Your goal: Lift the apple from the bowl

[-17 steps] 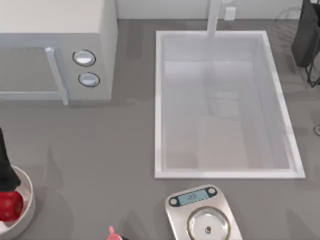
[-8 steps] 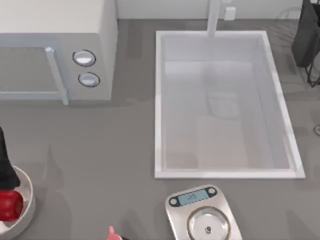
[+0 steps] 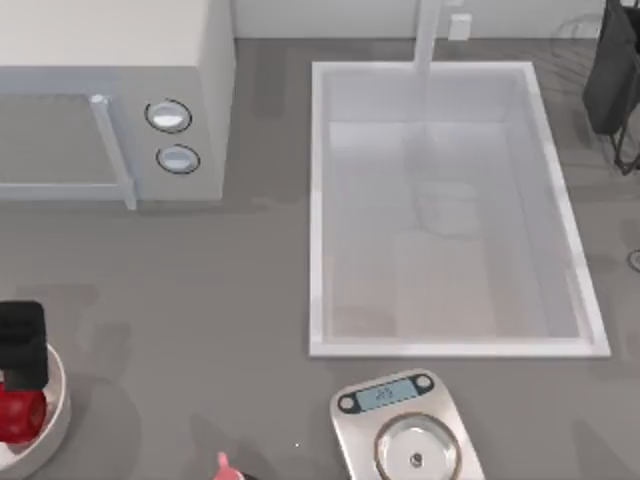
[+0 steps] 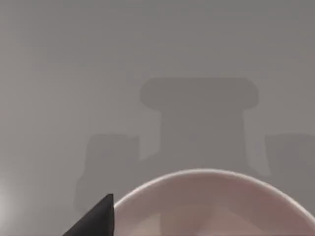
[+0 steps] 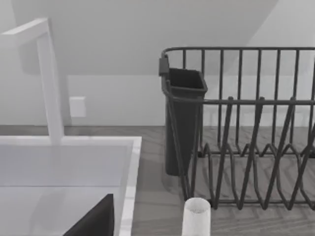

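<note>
Hovering at the table's far left edge, the left gripper [image 3: 18,365] shows in the top view as a black block directly over the bowl [image 3: 52,418], its lower end touching or just above the apple [image 3: 20,415]. Whether its fingers are spread or closed on the fruit cannot be told from any view. The apple, glossy deep red, sits inside the bowl near its middle; it cannot be told whether it is clear of the bowl floor. The left wrist view shows the bowl's pale thick rim [image 4: 206,174] arcing across grey table [image 4: 157,49], with one dark fingertip [image 4: 98,219] beside the rim. The right arm is parked at the far right rear, by the dish rack [image 5: 256,128]; its wrist view shows that black wire rack with a dark cutlery holder [image 5: 184,118], a small white cup [image 5: 197,216] in front, the white faucet [image 5: 49,78] and the sink [image 3: 445,345] rim. On the table, a microwave [image 3: 110,90] stands rear left, a silver scale [image 3: 410,430] lies at the front below the sink, and a tiny pink object [image 3: 222,462] lies at the front edge, well apart from the bowl.
</note>
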You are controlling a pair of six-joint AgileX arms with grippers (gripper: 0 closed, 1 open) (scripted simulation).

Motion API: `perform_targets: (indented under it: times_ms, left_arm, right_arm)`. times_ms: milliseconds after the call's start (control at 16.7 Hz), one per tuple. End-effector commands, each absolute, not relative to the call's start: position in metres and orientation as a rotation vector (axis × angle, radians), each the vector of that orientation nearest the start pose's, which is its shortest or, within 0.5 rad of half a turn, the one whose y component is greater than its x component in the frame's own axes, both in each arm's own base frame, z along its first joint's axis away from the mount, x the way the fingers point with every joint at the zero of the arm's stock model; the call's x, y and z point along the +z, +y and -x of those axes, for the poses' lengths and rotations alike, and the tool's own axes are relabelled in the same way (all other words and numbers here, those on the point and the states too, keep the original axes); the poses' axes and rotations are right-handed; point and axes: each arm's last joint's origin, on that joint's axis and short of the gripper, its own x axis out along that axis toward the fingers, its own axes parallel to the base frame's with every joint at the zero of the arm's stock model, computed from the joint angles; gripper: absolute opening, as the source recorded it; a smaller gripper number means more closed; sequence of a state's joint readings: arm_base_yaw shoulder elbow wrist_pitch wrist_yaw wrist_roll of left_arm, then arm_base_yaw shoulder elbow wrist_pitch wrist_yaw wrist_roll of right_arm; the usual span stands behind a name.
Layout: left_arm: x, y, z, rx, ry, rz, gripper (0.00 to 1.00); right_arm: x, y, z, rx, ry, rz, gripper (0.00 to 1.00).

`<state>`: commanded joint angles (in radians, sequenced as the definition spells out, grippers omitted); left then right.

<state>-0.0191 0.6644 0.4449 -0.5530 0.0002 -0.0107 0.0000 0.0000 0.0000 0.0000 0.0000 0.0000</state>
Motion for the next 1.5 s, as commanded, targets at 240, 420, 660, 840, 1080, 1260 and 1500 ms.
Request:
perform_targets:
  times_ms: [240, 420, 660, 840, 1080, 1260, 1500]
  left_arm:
    - [0.202, -0.005, -0.176, -0.017, 1.187, -0.005, 1.00]
    - [0.200, -0.006, -0.198, -0.017, 1.421, -0.011, 1.00]
    - [0.199, -0.007, -0.213, -0.016, 1.566, -0.016, 1.00]
    - [0.199, -0.007, -0.214, -0.016, 1.571, -0.016, 1.00]
    - [0.195, -0.006, -0.214, -0.013, 1.571, -0.013, 1.00]
    - [0.172, -0.007, -0.218, -0.013, 1.576, -0.013, 1.00]
    - [0.128, -0.007, -0.222, -0.015, 1.553, -0.014, 1.00]
  right_arm:
    - [0.160, -0.001, -0.106, 0.000, 0.000, 0.000, 1.00]
    - [0.160, -0.001, -0.106, 0.000, 0.000, 0.000, 1.00]
    - [0.160, -0.001, -0.106, 0.000, 0.000, 0.000, 1.00]
    - [0.160, -0.001, -0.106, 0.000, 0.000, 0.000, 1.00]
    - [0.160, -0.001, -0.106, 0.000, 0.000, 0.000, 1.00]
    - [0.160, -0.001, -0.106, 0.000, 0.000, 0.000, 1.00]
    - [0.160, -0.001, -0.106, 0.000, 0.000, 0.000, 1.00]
